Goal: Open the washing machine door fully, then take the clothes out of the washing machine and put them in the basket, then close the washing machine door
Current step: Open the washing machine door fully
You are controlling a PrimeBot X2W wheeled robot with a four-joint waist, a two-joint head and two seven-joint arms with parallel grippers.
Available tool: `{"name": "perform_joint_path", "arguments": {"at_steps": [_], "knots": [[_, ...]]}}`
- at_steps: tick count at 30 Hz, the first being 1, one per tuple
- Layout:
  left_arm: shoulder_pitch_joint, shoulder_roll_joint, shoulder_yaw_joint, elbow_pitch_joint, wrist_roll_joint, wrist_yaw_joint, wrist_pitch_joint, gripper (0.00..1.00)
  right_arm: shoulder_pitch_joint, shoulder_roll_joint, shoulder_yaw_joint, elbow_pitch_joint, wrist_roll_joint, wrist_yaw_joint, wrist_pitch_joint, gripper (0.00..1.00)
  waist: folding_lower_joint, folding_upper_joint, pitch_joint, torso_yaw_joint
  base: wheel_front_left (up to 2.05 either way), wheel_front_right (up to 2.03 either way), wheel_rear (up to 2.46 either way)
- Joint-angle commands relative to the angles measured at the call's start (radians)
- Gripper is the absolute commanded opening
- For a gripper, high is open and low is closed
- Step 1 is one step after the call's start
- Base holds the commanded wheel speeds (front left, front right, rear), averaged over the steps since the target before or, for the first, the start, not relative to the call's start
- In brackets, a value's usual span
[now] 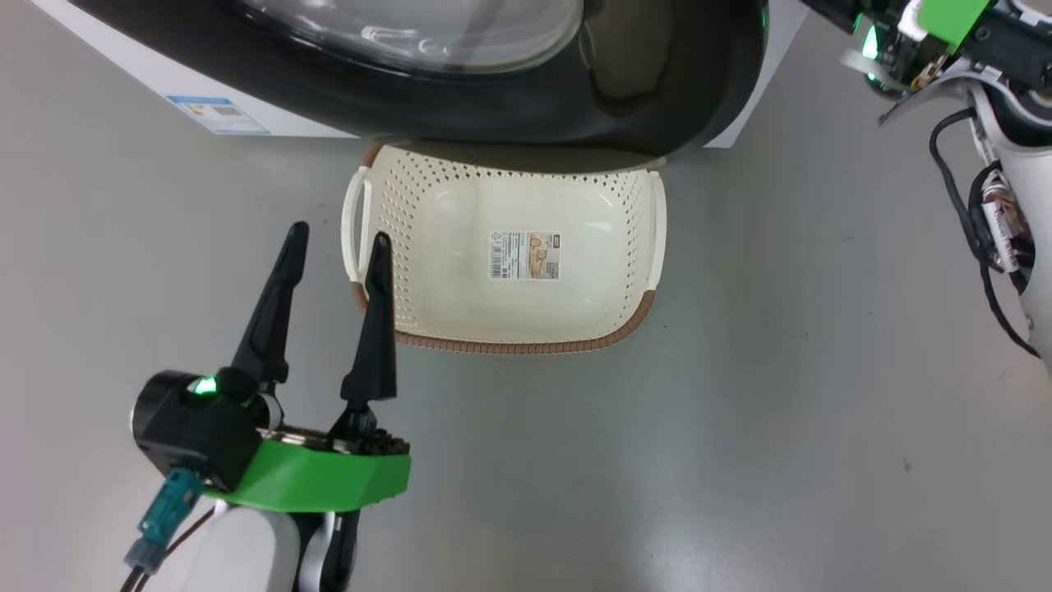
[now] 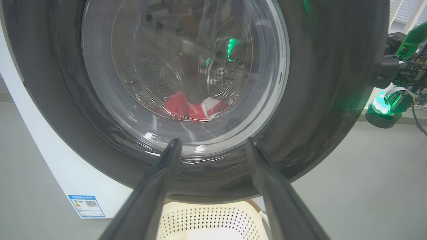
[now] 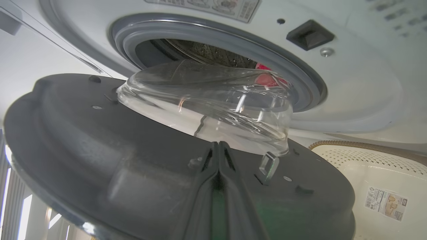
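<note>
The washing machine door (image 1: 526, 107) stands partly open, its black rim hanging over the far end of the basket (image 1: 411, 329). The cream basket sits on the floor holding nothing, a sticker on its bottom. Through the door glass (image 2: 180, 66) red and white clothes (image 2: 190, 108) lie in the steel drum. My left gripper (image 1: 338, 238) is open beside the basket's left handle, facing the door front (image 2: 333, 83). My right gripper (image 3: 218, 146) is shut with nothing in it, its fingers lying along the door's inner face (image 3: 100, 140) just below the glass bowl (image 3: 206, 96). Red cloth (image 3: 267, 79) shows inside the grey ring (image 3: 300, 76).
The white washing machine (image 2: 66, 173) carries a blue label (image 1: 218, 115) at its lower corner. My right arm's wrist (image 1: 904, 41) and its cables (image 1: 986, 238) hang at the door's right edge. Grey floor (image 1: 740, 452) spreads around the basket.
</note>
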Motion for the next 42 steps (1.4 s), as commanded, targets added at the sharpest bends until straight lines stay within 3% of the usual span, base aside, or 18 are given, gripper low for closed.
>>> {"name": "perform_joint_path", "arguments": {"at_steps": [1,6,7,9,10,11,20,25,30,34,36,42], "knots": [[0.021,0.018,0.039,-0.021,0.003,0.001,-0.009,1.0,0.033,0.028,0.007,-0.03,-0.008,0.007,0.008,0.0,0.0,0.0,-0.007,-0.002,0.0,0.0,0.0],[0.027,0.018,0.046,-0.027,0.003,0.002,-0.009,1.0,0.052,0.028,-0.001,-0.019,-0.024,0.007,-0.026,0.0,0.0,0.0,-0.015,-0.006,0.0,0.0,0.0],[0.028,0.018,0.047,-0.027,0.003,0.002,-0.009,1.0,0.056,0.028,-0.005,-0.016,-0.03,0.007,-0.042,0.08,0.0,0.0,-0.016,-0.007,0.0,0.0,0.0],[0.031,0.018,0.05,-0.029,0.003,0.003,-0.009,1.0,0.061,0.033,-0.015,-0.011,-0.042,0.007,-0.079,0.67,0.0,0.0,-0.017,-0.011,0.0,0.0,0.0],[0.032,0.018,0.052,-0.03,0.0,0.002,-0.009,1.0,0.066,0.036,-0.02,-0.006,-0.044,0.007,-0.095,0.91,0.0,0.0,-0.018,-0.013,0.0,0.0,0.0],[0.033,0.018,0.053,-0.031,-0.002,0.002,-0.009,1.0,0.069,0.035,-0.023,-0.005,-0.053,0.007,-0.112,1.0,0.0,0.0,-0.019,-0.014,0.0,0.0,0.0],[0.034,0.018,0.078,-0.02,-0.007,0.0,-0.009,1.0,0.177,-0.025,0.004,-0.154,-0.218,0.007,-0.372,1.0,0.0,0.0,-0.022,-0.044,0.0,0.0,0.0],[0.036,0.018,0.091,-0.008,-0.014,-0.005,-0.009,1.0,0.249,-0.118,0.121,-0.243,-0.437,0.007,-0.627,1.0,0.0,0.0,-0.027,-0.07,0.0,0.0,0.0],[0.038,0.018,0.103,0.0,-0.004,-0.009,-0.009,1.0,0.278,-0.171,0.243,-0.209,-0.6,0.007,-0.896,1.0,0.0,0.0,-0.04,-0.095,0.0,0.0,0.0],[0.042,0.018,0.113,0.005,0.0,-0.011,-0.009,1.0,0.291,-0.185,0.297,-0.16,-0.711,0.007,-0.974,1.0,0.0,0.0,-0.05,-0.111,0.0,0.0,0.0],[0.044,0.018,0.116,0.006,0.001,-0.013,-0.009,1.0,0.301,-0.18,0.273,-0.148,-0.783,0.007,-0.982,1.0,0.0,0.0,-0.053,-0.116,0.0,0.0,0.0],[0.046,0.018,0.124,0.004,0.002,-0.015,-0.009,1.0,0.422,-0.086,0.038,-0.257,-1.035,0.007,-0.984,1.0,0.0,0.0,-0.056,-0.123,0.0,0.0,0.0]]}}
